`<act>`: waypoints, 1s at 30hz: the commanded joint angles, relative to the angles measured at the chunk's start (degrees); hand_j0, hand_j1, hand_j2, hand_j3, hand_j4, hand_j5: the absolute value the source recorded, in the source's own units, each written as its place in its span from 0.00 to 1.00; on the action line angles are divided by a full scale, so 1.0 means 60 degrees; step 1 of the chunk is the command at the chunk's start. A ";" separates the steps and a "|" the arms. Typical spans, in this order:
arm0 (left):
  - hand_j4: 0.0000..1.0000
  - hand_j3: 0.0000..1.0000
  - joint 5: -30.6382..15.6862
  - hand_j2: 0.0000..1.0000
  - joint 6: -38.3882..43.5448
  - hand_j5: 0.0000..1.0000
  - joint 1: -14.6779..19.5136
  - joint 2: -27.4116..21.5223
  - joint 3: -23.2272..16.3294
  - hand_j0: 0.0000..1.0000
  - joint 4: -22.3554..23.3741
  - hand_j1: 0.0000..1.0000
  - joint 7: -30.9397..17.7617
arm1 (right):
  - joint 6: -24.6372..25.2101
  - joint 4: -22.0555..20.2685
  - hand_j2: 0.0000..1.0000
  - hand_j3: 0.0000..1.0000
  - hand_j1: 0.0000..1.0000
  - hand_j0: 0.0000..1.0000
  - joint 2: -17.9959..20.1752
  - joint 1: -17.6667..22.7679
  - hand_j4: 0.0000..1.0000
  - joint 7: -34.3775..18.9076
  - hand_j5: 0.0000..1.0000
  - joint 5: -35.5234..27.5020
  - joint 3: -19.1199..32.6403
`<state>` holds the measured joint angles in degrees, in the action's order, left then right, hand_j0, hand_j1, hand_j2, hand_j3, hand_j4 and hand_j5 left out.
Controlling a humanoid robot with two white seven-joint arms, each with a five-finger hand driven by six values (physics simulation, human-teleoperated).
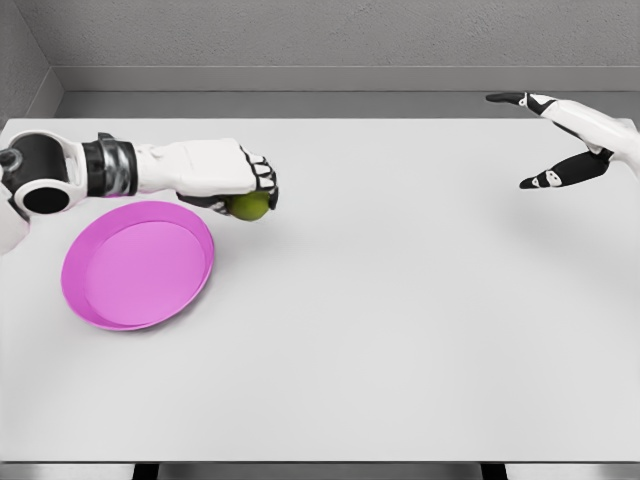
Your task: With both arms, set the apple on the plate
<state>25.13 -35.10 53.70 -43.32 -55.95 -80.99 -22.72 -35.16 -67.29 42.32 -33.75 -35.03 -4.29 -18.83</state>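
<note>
A green apple (249,206) sits in my left hand (252,190), whose fingers are curled over it from above. The hand and apple are just past the upper right rim of the pink plate (100,300), which lies on the white table at the left. My left arm reaches in from the left edge, passing above the plate's far side. My right hand (545,140) hovers at the far right of the table, fingers spread and holding nothing.
The white table (400,320) stretches across the view, with its front edge near the bottom. A grey wall runs behind the far edge.
</note>
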 commanded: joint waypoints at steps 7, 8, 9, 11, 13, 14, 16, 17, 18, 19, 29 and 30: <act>0.39 0.39 -0.0395 0.39 0.0016 0.39 -0.0279 -0.2683 0.0404 0.39 -0.0359 0.39 0.0007 | 0.0026 -0.0005 1.00 1.00 1.00 1.00 0.0023 0.0000 1.00 0.0004 1.00 -0.0076 0.0004; 0.39 0.39 -0.0395 0.39 0.0016 0.39 -0.0293 -0.2727 0.0404 0.39 -0.0359 0.39 0.0007 | 0.0026 -0.0005 1.00 1.00 1.00 1.00 0.0023 0.0000 1.00 0.0004 1.00 -0.0076 0.0004; 0.40 0.40 -0.0395 0.40 0.0016 0.40 -0.0352 -0.2712 0.0390 0.40 -0.0373 0.40 -0.0008 | 0.0026 -0.0005 1.00 1.00 1.00 1.00 0.0023 0.0000 1.00 0.0004 1.00 -0.0076 0.0004; 0.42 0.42 -0.0380 0.42 0.0016 0.42 -0.0615 -0.2683 0.0346 0.42 -0.0447 0.42 -0.0037 | 0.0026 -0.0005 1.00 1.00 1.00 1.00 0.0023 0.0000 1.00 0.0004 1.00 -0.0076 0.0004; 0.45 0.45 -0.0365 0.45 0.0016 0.45 -0.0777 -0.2668 0.0346 0.45 -0.0432 0.45 -0.0154 | 0.0026 -0.0005 1.00 1.00 1.00 1.00 0.0023 0.0000 1.00 0.0004 1.00 -0.0076 0.0004; 0.54 0.54 -0.0380 0.54 0.0016 0.54 -0.0806 -0.2654 0.0331 0.54 -0.0388 0.54 -0.0154 | 0.0026 -0.0005 1.00 1.00 1.00 1.00 0.0023 0.0000 1.00 0.0004 1.00 -0.0076 0.0004; 0.77 0.77 -0.0409 0.77 0.0016 0.77 -0.0923 -0.2624 0.0331 0.77 -0.0359 0.77 -0.0154 | 0.0026 -0.0005 1.00 1.00 1.00 1.00 0.0023 0.0000 1.00 0.0004 1.00 -0.0076 0.0004; 0.85 0.85 -0.0438 0.85 0.0016 0.85 -0.0909 -0.2624 0.0346 0.85 -0.0315 0.85 -0.0154 | 0.0026 -0.0005 1.00 1.00 1.00 1.00 0.0023 0.0000 1.00 0.0004 1.00 -0.0076 0.0004; 0.93 0.93 -0.0438 0.93 0.0016 0.93 -0.0894 -0.2595 0.0346 0.93 -0.0213 0.93 -0.0154 | 0.0026 -0.0005 1.00 1.00 1.00 1.00 0.0023 0.0000 1.00 0.0004 1.00 -0.0076 0.0004; 0.99 0.99 -0.0453 0.99 0.0016 0.99 -0.0909 -0.2595 0.0346 0.99 -0.0212 0.99 -0.0140 | 0.0026 -0.0005 1.00 1.00 1.00 1.00 0.0023 0.0015 1.00 0.0004 1.00 -0.0076 0.0004; 1.00 1.00 -0.2106 1.00 0.0016 1.00 -0.0440 -0.1497 0.1063 1.00 0.2759 1.00 -0.0096 | 0.0026 -0.0005 1.00 1.00 1.00 1.00 0.0023 0.0015 1.00 0.0004 1.00 -0.0076 0.0004; 1.00 1.00 -0.2679 1.00 0.0016 1.00 -0.0411 -0.1336 0.1384 1.00 0.3710 1.00 -0.0096 | 0.0026 -0.0005 1.00 1.00 1.00 1.00 0.0037 0.0015 1.00 0.0004 1.00 -0.0076 0.0004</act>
<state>14.30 -35.10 51.24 -53.90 -50.30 -67.26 -23.38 -35.16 -67.29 42.42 -33.58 -35.03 -4.28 -18.83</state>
